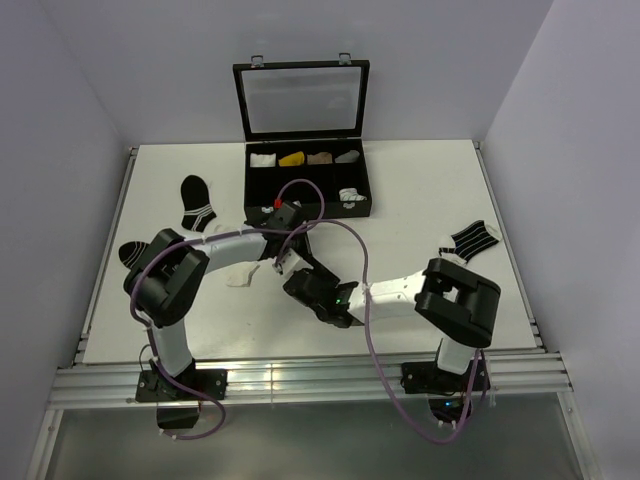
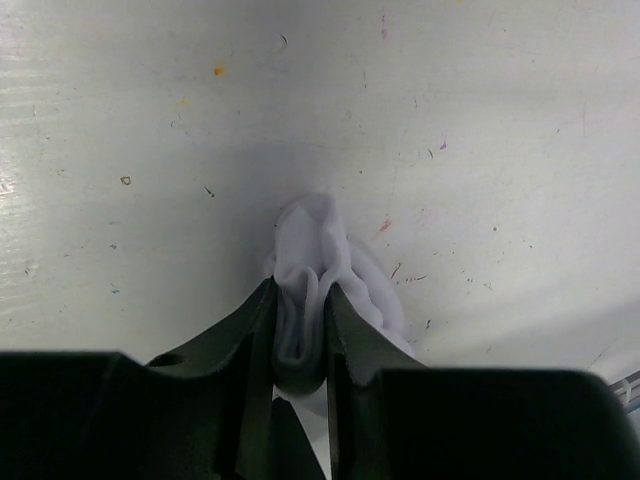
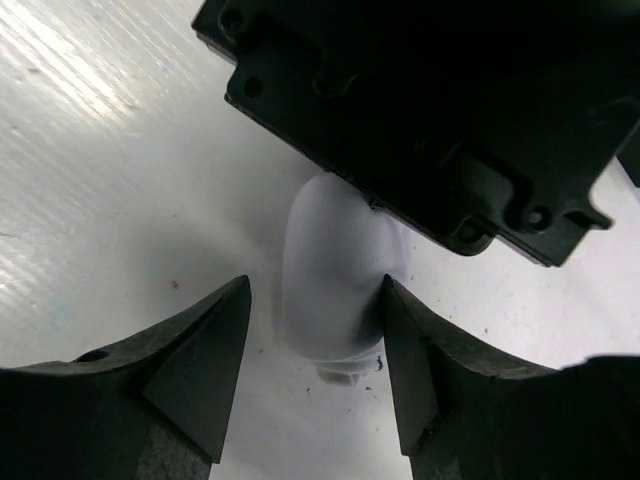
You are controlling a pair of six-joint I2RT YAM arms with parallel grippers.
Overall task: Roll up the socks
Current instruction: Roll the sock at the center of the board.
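Observation:
A plain white sock [image 1: 243, 273] lies bunched on the white table [image 1: 420, 190] in front of the arms. My left gripper [image 1: 283, 255] is shut on a fold of it. In the left wrist view the fingers [image 2: 300, 285] pinch the white fabric [image 2: 315, 235], and the part deep between them looks dark. My right gripper [image 1: 300, 281] is open and faces the left one. In the right wrist view its jaws [image 3: 315, 285] straddle the sock's rounded white end [image 3: 325, 270]. The right finger touches the sock's side and the left finger stands apart. The left gripper's black body [image 3: 420, 110] hangs just above.
An open black case [image 1: 305, 205] at the back holds several small rolled bundles, one white and black [image 1: 349, 195]. A black and white striped sock [image 1: 197, 205] lies at the left, a black sock end [image 1: 128, 252] by the left arm, and a striped sock [image 1: 470, 240] at the right.

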